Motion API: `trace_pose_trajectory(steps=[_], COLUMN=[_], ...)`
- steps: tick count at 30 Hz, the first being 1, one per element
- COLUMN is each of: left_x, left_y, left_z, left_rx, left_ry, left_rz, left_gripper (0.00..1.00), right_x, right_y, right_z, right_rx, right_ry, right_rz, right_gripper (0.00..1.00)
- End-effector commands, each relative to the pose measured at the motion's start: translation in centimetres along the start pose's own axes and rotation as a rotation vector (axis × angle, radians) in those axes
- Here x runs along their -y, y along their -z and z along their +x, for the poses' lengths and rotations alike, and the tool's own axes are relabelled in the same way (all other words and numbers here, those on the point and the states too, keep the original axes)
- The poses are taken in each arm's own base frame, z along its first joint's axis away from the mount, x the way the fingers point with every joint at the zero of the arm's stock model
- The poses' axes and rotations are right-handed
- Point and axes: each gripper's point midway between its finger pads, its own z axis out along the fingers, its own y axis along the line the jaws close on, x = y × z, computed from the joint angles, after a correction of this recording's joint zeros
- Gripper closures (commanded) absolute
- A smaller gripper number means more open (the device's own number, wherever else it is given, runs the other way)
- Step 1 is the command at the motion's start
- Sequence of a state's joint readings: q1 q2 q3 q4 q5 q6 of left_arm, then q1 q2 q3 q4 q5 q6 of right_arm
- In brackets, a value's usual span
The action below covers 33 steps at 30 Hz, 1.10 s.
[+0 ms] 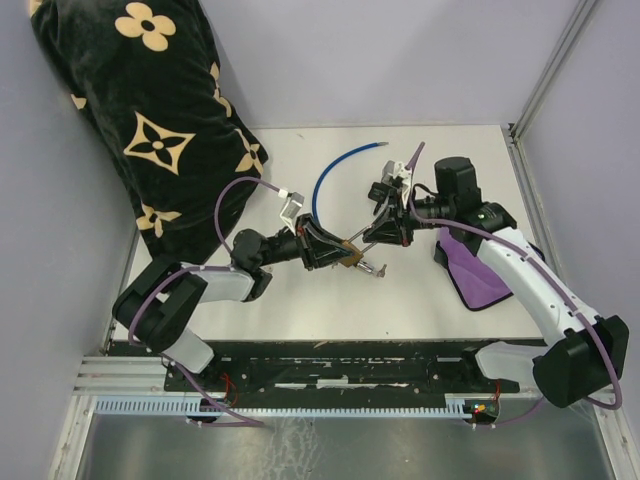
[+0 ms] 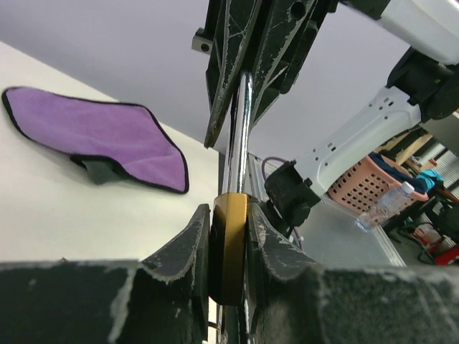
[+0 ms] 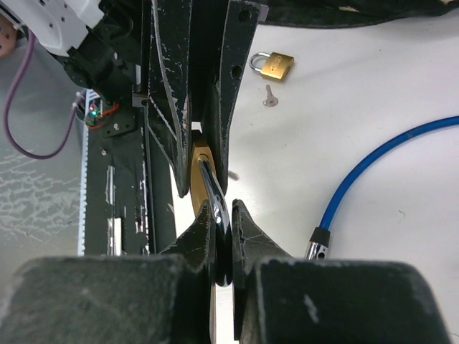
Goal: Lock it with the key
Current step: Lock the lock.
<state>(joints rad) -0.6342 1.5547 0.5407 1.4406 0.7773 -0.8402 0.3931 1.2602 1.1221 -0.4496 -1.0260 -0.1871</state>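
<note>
The left hand (image 2: 228,215) clamps the brass padlock (image 2: 229,247), the right hand (image 3: 224,215) pinches its shackle (image 2: 242,129), above open desk (image 1: 300,310); pillow (image 1: 150,120) crowds the left edge, purple cloth (image 1: 468,272) the right

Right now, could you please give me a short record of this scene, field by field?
left gripper: shut on the brass padlock body
right gripper: shut on that lock's shackle
held lock: spans the two grippers, mid-table
second padlock: lying loose on the table
small key: on the table beside the second padlock, not touching it, in no gripper
blue cable: on the table, one metal end near the grippers
purple cloth: flat on the table
patterned cushion: far left corner
</note>
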Motion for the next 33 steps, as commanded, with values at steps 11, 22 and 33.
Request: trace_pose_trajectory(steps=[11,22,33], left_x=[2.5,-4.7,-8.0], left_y=[-2.6,-1.3,2.1], left_z=[-4.7,7.1,9.7], left_rx=[0.227,-0.050,-0.124], left_ry=[-0.278,-0.430,-0.556], left_rz=[0.085,-0.119,-0.292], left_gripper=[0.97,0.97,0.97], right_x=[-3.9,-4.8,-6.3], right_y=[-4.8,-5.3,-3.4], right_z=[11.7,16.9,19.5], right_rx=[-0.400,-0.538,-0.603], right_ry=[0.111,0.447,0.572], right_rz=[-0.193,-0.274,-0.436], right_gripper=[0.98,0.98,0.98])
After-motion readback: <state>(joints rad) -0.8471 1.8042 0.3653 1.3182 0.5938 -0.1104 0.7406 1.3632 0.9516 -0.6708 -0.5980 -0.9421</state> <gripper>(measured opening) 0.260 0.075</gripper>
